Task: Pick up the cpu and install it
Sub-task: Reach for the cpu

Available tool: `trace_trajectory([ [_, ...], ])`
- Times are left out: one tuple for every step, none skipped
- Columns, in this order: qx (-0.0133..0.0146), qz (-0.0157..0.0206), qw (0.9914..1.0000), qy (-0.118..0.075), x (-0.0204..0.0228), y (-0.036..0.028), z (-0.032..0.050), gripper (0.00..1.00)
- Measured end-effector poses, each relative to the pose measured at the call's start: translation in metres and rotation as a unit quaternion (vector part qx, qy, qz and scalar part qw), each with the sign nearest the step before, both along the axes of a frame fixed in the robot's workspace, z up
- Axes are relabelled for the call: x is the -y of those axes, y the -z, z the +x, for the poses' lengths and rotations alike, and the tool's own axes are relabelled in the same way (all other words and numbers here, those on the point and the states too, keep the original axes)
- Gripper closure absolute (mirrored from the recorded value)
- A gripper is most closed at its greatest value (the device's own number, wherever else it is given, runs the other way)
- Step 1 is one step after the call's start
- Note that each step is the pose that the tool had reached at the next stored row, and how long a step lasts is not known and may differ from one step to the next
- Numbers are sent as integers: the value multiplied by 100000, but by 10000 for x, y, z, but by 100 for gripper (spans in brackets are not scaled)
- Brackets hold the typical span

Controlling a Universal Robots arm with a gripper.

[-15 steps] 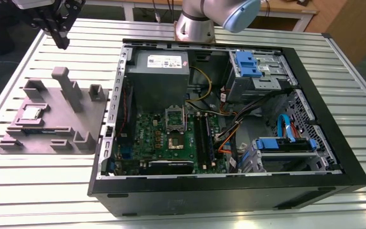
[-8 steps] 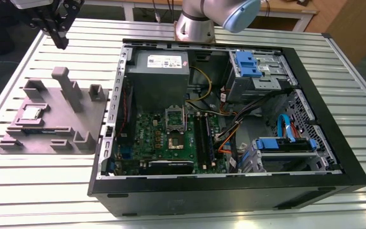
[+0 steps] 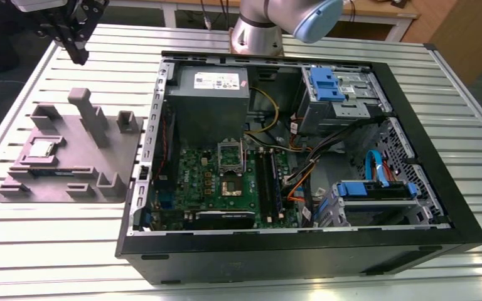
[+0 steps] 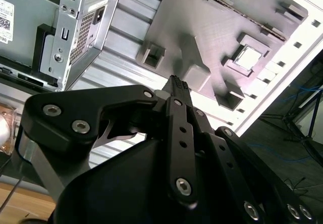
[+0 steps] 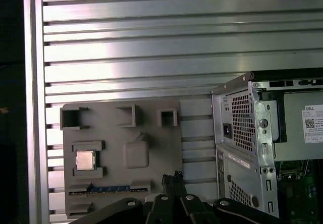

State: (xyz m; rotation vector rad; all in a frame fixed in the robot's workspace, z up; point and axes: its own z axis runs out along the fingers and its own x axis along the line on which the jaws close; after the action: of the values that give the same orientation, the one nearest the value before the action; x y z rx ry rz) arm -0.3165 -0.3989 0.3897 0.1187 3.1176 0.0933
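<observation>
Nothing is done yet. The cpu (image 3: 40, 149) lies in its grey tray (image 3: 73, 164), at nine o'clock from the open computer case (image 3: 308, 251) in the exterior view. The gripper (image 3: 78, 55) hangs at the tray's twelve o'clock, claw pressed together and empty — pickup and installation both remain.

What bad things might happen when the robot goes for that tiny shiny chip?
The end effector hangs away from the cpu, which lies flat in a grey tray among upright posts; it might bump a post or grip the chip crooked. Inside the computer case, orange and black cables run close to the motherboard's socket, so the chip could snag or sit tilted.
</observation>
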Motion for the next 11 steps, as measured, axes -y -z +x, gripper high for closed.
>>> trace_trajectory([
  [3, 3, 100000, 0, 0, 0, -3, 90],
  [-3, 0, 100000, 0, 0, 0, -6, 90],
  [-4, -1, 100000, 4, 0, 0, -11, 90],
  [0, 1, 100000, 4, 0, 0, -15, 90],
  [0, 1, 100000, 4, 0, 0, -21, 90],
  [-3, 0, 100000, 2, 0, 0, -27, 90],
  [-3, -1, 100000, 3, 0, 0, -32, 90],
  [-1, -1, 100000, 4, 0, 0, -38, 90],
  [2, 3, 100000, 3, 0, 1, -43, 90],
  [-3, 0, 100000, 2, 0, 0, -51, 90],
  [-1, 1, 100000, 3, 0, 1, -57, 90],
])
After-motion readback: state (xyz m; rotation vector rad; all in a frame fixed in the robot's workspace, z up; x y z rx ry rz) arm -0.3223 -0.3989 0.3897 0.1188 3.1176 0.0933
